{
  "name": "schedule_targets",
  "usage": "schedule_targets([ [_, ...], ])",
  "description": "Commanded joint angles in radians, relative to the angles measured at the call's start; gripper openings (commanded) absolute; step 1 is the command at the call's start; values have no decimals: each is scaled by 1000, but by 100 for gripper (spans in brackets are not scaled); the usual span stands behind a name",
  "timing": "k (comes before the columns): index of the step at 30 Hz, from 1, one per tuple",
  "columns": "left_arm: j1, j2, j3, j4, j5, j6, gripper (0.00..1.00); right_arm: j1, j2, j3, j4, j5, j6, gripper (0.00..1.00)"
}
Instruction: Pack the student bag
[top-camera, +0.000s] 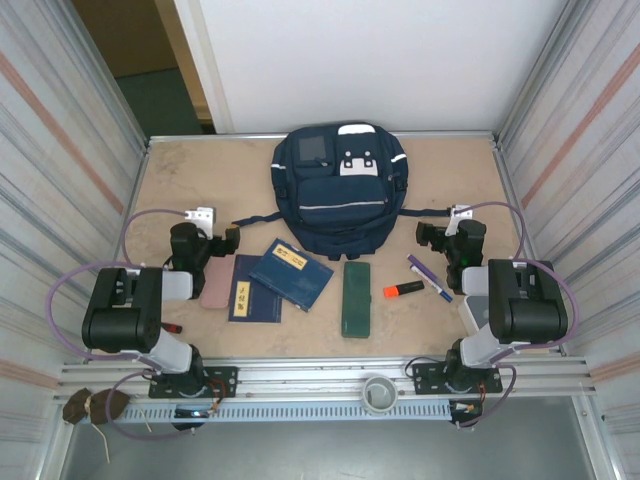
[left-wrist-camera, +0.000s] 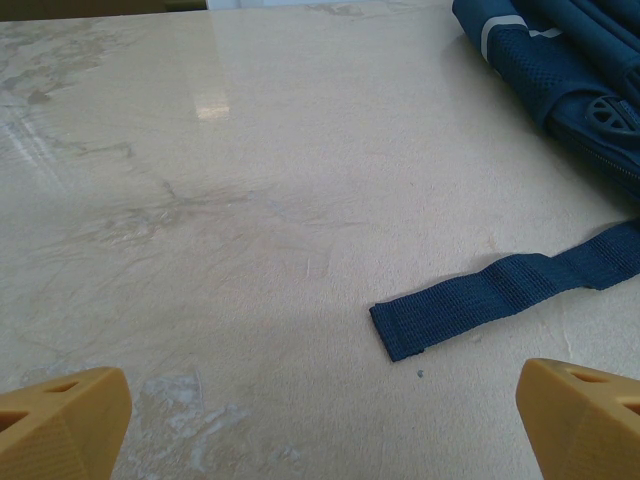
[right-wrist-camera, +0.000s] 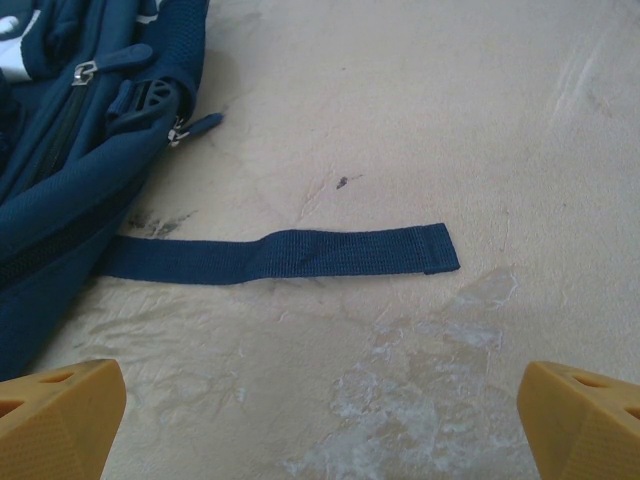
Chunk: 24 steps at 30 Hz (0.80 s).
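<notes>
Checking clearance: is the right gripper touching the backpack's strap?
Apart: right wrist view shows bare table between the backpack strap and the right gripper.

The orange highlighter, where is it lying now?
In the top view, the orange highlighter lies right of centre, between the dark green pencil case and the purple pen.

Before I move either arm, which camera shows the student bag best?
The top external view: the whole student bag lies front up, with nothing covering it. The left wrist view catches its mesh corner and one strap end; the right wrist view catches a zippered side and another strap end.
</notes>
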<state>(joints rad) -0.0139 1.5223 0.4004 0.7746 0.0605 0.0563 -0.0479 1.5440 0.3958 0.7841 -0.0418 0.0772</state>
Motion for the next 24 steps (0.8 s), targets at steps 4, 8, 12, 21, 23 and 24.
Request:
schedule_targets([
  [4,18,-10,15,6,38,10,99,-4,-4,20,2,16,6,99],
  [8,18,-16,13,10,29,4,99,4,-9,19,5,37,4,99],
  [12,19,-180,59,-201,-114,-57,99,55,-143,82,-213,206,21,99],
  [21,-76,-400,163,-549,-41,-590,98,70,-435,280,-786,219,367,99],
  [23,-205,-337,237,-641,-46,-599,98,105,-365,350,-869,117,408,99],
  [24,-274,-293,284,-695,-56,-593,98,123,-309,406,-931,80,416,99],
])
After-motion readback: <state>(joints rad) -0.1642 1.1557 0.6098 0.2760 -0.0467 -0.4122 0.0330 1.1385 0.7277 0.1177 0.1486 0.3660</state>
